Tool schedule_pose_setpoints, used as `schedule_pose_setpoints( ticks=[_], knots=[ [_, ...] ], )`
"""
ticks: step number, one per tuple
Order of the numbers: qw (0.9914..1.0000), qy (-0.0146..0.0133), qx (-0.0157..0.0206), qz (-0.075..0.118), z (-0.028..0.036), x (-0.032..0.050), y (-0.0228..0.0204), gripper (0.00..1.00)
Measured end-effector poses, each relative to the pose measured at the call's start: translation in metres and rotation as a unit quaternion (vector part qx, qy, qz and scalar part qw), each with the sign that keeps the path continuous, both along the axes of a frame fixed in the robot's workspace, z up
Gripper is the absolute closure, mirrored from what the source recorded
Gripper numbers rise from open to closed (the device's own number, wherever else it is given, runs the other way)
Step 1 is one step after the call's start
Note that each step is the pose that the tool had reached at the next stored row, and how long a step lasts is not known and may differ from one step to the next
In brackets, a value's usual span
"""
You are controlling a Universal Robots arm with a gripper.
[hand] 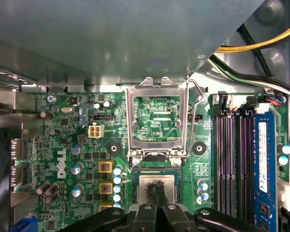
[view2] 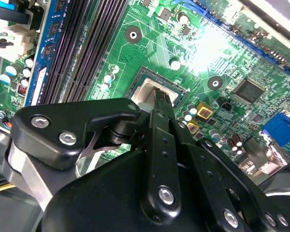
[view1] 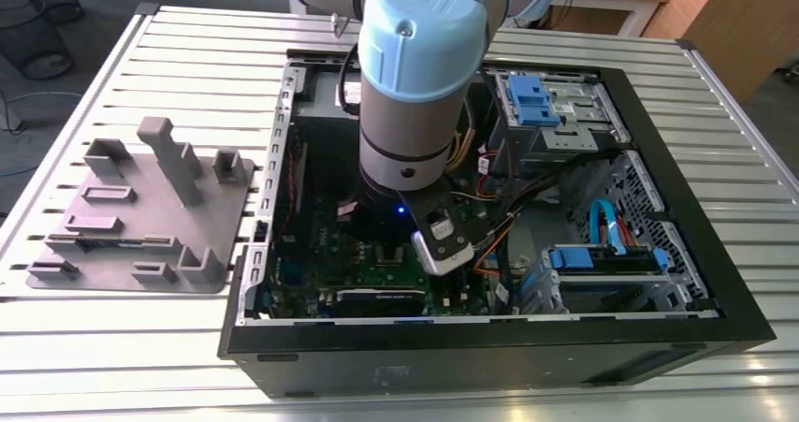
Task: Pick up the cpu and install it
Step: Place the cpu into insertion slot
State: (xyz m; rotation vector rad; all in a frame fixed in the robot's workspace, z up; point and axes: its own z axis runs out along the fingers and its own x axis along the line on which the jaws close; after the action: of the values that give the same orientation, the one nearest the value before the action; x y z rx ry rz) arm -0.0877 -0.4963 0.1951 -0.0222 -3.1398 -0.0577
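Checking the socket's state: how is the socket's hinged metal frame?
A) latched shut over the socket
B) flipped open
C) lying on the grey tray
B: in the first wrist view the frame stands flipped open, green board showing through its window, the cpu uncovered beside it.

Silvery cpu (hand: 144,182) (square) flat in socket (hand: 134,189)

Soft, even light lies over the slatted table (view1: 163,57), yet the computer case (view1: 500,356) is dim inside. In the second wrist view a white glare burns out part of the motherboard (view2: 210,46) beyond the black gripper (view2: 162,96). In the first wrist view a close grey panel (hand: 111,38) is blurred.
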Motion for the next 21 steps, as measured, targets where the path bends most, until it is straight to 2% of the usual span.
schedule_pose_setpoints(
  ticks=[21],
  knots=[
    [1.00000, 0.0000, 0.0000, 0.000, -0.0025, 0.0000, -0.0001, 0.89]
  ],
)
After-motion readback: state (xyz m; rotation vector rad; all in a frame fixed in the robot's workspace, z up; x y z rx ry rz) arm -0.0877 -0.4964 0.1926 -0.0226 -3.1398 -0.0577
